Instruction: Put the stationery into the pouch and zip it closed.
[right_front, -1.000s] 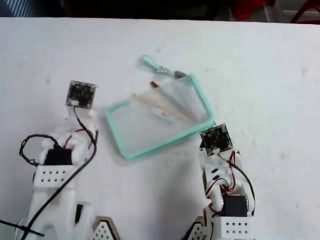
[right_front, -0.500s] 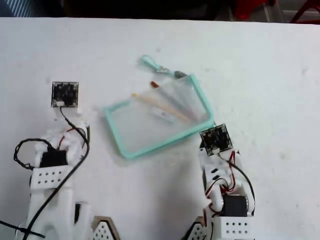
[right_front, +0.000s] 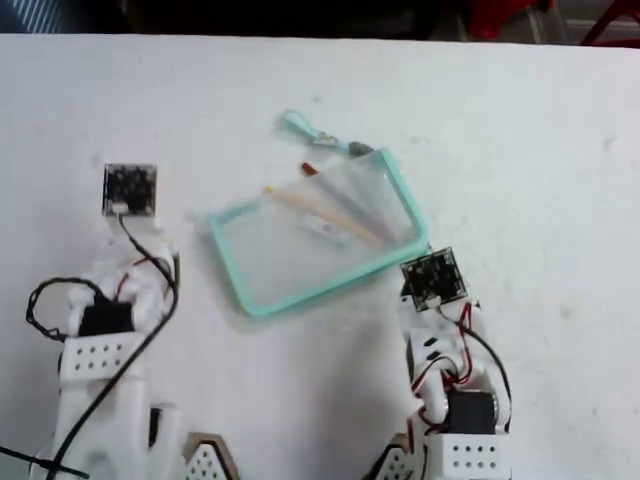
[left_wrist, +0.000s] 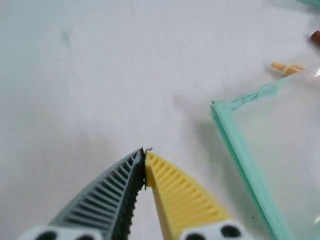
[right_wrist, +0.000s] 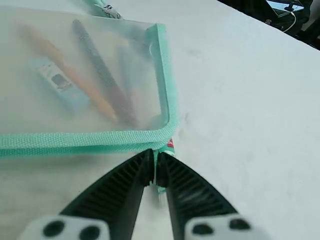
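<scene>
Pouch (right_front: 290, 260) on table (right_front: 520, 120), pens (right_front: 335, 215) inside | soft, light, slippery; best gripped by hem (right_wrist: 164, 65) | right claw (right_wrist: 154, 169) closed, seemingly pinching its corner | left claw (left_wrist: 145, 159) closed, empty, beside other end.

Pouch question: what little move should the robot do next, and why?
Probably slide the left gripper toward the pencil ends to nudge them in. They seem to poke past the pouch edge, the left gripper is shut over bare table beside it, and the right gripper pinches the pouch's corner.
</scene>
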